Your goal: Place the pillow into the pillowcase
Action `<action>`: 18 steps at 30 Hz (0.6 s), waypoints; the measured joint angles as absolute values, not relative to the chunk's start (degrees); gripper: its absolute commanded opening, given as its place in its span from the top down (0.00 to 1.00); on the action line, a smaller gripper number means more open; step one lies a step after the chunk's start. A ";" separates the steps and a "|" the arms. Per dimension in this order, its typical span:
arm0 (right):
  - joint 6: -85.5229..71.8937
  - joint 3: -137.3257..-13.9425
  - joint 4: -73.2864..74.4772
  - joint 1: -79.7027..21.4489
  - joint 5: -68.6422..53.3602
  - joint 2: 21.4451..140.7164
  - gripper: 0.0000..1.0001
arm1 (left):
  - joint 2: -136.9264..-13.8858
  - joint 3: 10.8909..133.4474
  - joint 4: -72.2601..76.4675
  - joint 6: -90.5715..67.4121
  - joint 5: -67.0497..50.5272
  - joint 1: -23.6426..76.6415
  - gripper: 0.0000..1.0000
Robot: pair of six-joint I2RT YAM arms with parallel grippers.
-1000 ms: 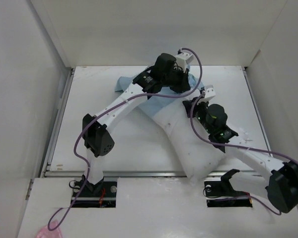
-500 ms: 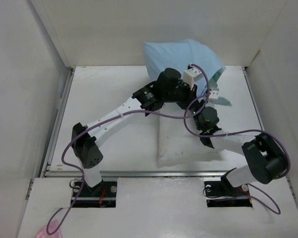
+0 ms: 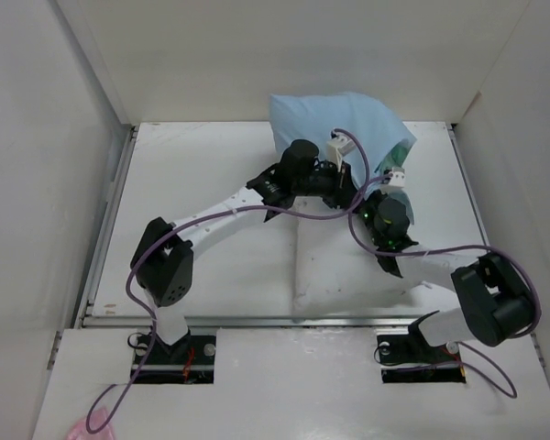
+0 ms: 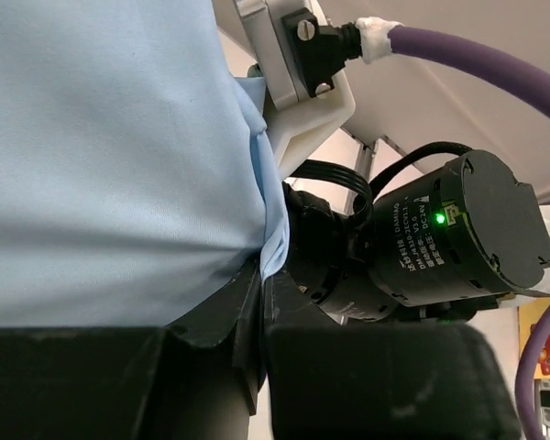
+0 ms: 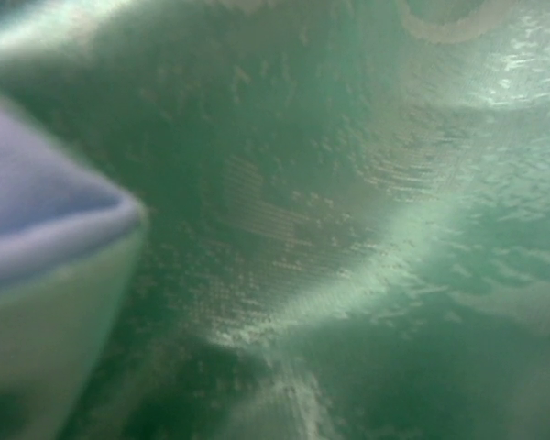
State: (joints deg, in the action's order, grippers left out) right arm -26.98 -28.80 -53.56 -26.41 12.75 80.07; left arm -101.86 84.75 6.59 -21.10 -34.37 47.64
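The light blue pillowcase (image 3: 335, 119) is held up, ballooned, at the back middle of the table, with its teal-green inner face (image 3: 401, 151) showing on the right. The white pillow (image 3: 335, 266) lies below it, one end running up under both wrists. My left gripper (image 3: 346, 170) is shut on the pillowcase's edge. In the left wrist view the jaws (image 4: 261, 284) pinch blue fabric (image 4: 110, 156). My right gripper (image 3: 387, 183) is at the pillowcase's right side. Teal-green fabric (image 5: 348, 229) fills the right wrist view and hides its fingers.
White walls enclose the table (image 3: 202, 266) on the left, back and right. The right arm's black motor (image 4: 449, 238) sits close beside my left gripper. A small pink scrap (image 3: 81, 428) lies off the table at the bottom left. Purple cables loop over both arms.
The pillowcase, flat on the table a second ago, has been lifted and puffed up at the back. The pillow swung from diagonal to roughly straight. Both wrists have drawn close together.
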 measured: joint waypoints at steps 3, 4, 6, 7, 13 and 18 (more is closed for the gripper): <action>-28.56 -28.75 -50.81 -25.10 11.94 78.76 0.75 | -103.83 86.35 7.27 -21.08 -35.27 47.86 0.86; -29.02 -28.75 -49.58 -24.84 11.92 78.15 0.63 | -104.22 86.56 7.46 -20.97 -35.92 47.83 0.68; -29.82 -28.73 -45.63 -24.12 12.12 76.36 0.39 | -104.73 86.89 7.03 -21.21 -38.70 47.59 0.06; -29.63 -28.77 -42.92 -23.77 12.27 75.50 0.35 | -104.86 87.66 6.17 -22.06 -41.54 47.68 0.00; -29.80 -30.26 -28.40 -21.76 13.65 64.90 0.06 | -105.67 100.03 -9.54 -20.95 -38.59 45.58 0.00; -28.23 -41.47 -6.26 -22.20 14.46 58.78 0.01 | -107.13 110.41 -16.60 -19.05 -30.24 36.95 0.00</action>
State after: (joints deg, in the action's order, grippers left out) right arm -28.23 -41.47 -6.26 -22.20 14.46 58.78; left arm -107.13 110.41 -16.60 -19.05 -30.24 36.95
